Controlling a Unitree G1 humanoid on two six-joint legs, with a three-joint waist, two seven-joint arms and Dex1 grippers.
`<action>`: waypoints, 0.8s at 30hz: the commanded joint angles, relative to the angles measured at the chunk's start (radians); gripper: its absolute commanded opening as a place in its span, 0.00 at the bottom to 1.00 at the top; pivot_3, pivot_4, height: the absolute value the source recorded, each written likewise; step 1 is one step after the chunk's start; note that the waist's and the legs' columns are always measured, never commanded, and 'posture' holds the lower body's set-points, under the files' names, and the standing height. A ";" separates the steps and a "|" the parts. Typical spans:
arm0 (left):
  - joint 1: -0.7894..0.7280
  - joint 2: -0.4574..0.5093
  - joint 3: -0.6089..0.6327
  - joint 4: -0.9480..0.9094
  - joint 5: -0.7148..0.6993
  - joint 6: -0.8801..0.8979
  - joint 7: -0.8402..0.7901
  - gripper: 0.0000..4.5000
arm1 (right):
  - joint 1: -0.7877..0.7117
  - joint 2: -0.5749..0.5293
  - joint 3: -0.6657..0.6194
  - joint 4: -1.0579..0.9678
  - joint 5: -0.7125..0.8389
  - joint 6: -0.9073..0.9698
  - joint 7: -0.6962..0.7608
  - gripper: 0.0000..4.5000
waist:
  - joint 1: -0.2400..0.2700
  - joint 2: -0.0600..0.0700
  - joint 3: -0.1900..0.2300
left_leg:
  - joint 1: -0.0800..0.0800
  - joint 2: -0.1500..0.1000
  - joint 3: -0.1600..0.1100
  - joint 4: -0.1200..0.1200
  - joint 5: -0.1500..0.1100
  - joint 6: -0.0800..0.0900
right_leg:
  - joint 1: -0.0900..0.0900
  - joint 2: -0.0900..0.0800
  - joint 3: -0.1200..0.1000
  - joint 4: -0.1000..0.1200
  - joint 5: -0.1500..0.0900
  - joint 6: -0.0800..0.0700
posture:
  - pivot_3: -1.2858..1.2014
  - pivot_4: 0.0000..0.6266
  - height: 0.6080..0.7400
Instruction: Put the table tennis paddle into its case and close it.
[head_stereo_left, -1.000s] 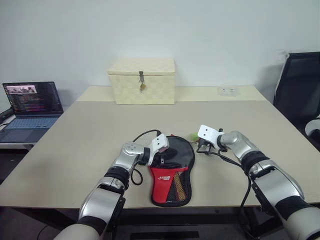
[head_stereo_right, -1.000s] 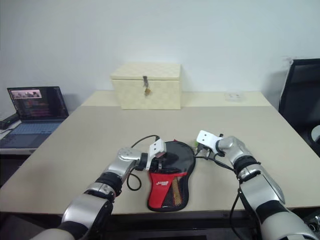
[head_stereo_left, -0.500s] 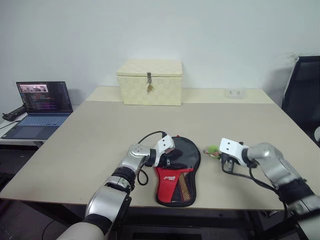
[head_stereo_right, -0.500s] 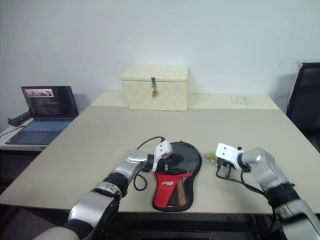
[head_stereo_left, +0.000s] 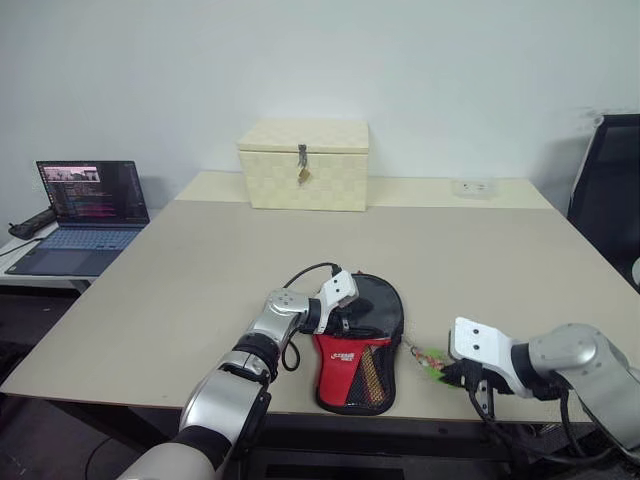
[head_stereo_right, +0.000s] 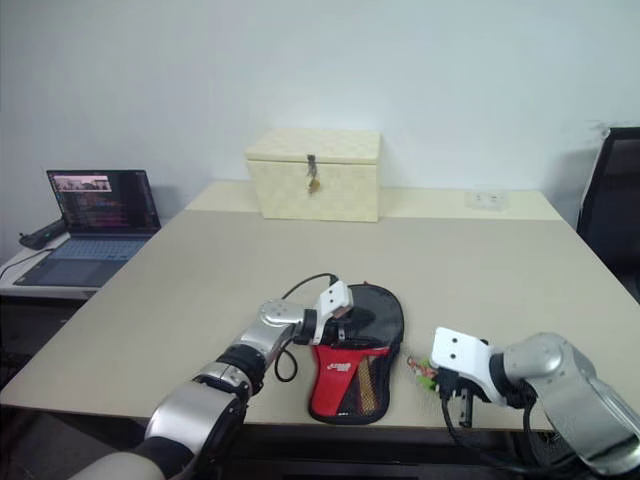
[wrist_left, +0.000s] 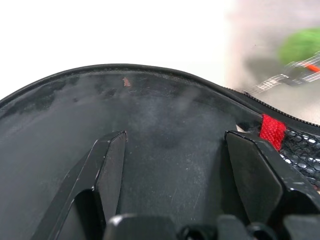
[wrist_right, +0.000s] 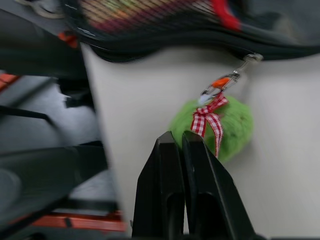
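While the flat, paddle-shaped black fabric case (head_stereo_left: 358, 340) with its red panel and mesh pocket lies near the front edge of the beige desk (head_stereo_left: 200, 270), most of what it holds is hidden: through the mesh in the head views only a strip of light wood shows, so the table tennis paddle seems to be inside, but its black-rubbered blade cannot be made out. The left pincer (head_stereo_left: 343, 318) reaches in from the case's nine o'clock side and rests over its round black end. Its own wrist view shows what the head views cannot: two black fingers (wrist_left: 107, 165) spread wide apart, lying on the dusty black fabric and gripping nothing, with a small red tab (wrist_left: 272, 131) and the zipper line at the case's rim.

At the case's four o'clock, just beside its edge, the small green fluffy round charm (head_stereo_left: 432, 362) with a red checked ribbon lies on the desk, joined to the zipper by a metal clip. The right pincer (wrist_right: 181, 145) sits right against the charm with its fingers pressed together; whether they pinch ribbon or fluff cannot be told, since the tips cover that spot.

At the desk's twelve o'clock stands a cream latched box (head_stereo_left: 303, 178); at ten o'clock an open laptop (head_stereo_left: 85, 208) on a side table. A black chair (head_stereo_left: 608, 180) is cut off at three o'clock.
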 joint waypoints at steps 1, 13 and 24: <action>0.036 -0.006 -0.045 0.051 0.061 0.019 0.024 0.76 | 0.047 -0.037 -0.028 -0.112 0.083 0.069 0.007 0.01 | 0.005 0.000 0.000 | 0.000 0.000 0.000 0.000 0.000 0.000 | 0.000 0.000 0.000 0.000 0.000 0.000 | 0.52 0.24 1.00; 0.026 -0.049 -0.041 0.062 0.061 0.041 0.032 0.76 | 0.062 -0.046 -0.118 -0.219 0.262 0.208 -0.114 0.01 | 0.003 -0.004 -0.003 | 0.001 0.001 0.001 0.001 0.000 0.000 | 0.001 0.000 0.001 -0.001 0.001 0.001 | 0.52 0.24 1.00; 0.019 -0.038 -0.025 0.063 0.051 0.038 0.031 0.76 | -0.009 0.000 -0.028 -0.077 0.255 0.168 -0.274 0.36 | 0.003 -0.004 -0.003 | 0.000 0.001 0.002 0.000 0.000 0.000 | 0.000 0.000 0.001 -0.002 0.001 0.001 | 0.52 0.24 1.00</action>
